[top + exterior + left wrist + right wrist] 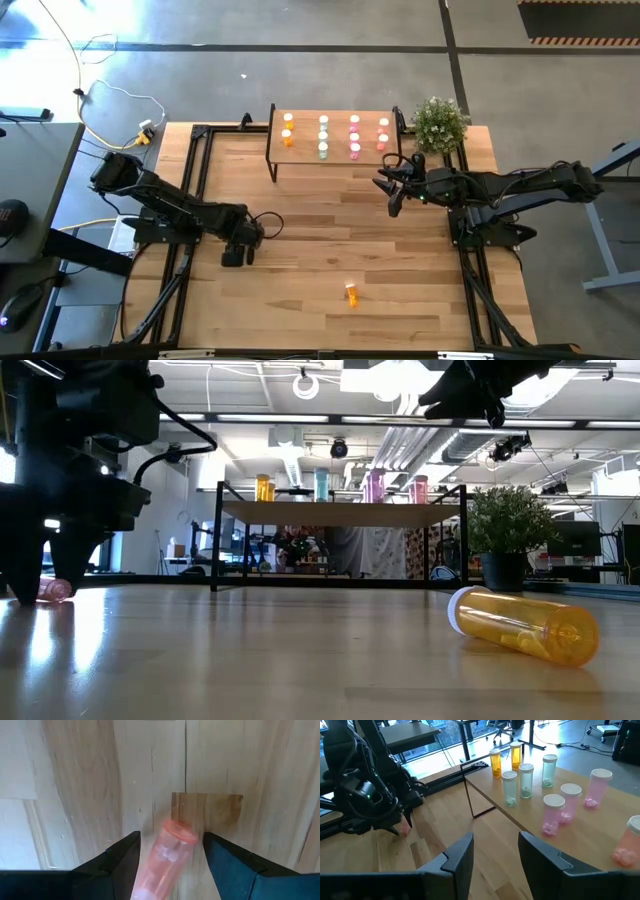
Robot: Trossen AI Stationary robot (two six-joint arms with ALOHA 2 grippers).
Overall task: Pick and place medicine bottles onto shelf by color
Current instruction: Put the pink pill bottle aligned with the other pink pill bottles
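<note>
1. The shelf (335,150) already carries bottles in colour columns.
2. The left gripper (170,862) stands open astride a pink bottle (162,865) lying on the table (330,240); closing off-centre could roll it away.
3. The right gripper (495,855), open and empty, hovers near the shelf.
4. An orange bottle (351,294) lies loose and could roll.

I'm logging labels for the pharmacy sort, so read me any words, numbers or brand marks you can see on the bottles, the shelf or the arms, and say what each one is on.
There is no readable text in any view.
The medicine bottles on the shelf show no labels.
The orange bottle lying on the table: no print visible.
The pink bottle between the left gripper's fingers: no label.
The right gripper: no markings.
</note>
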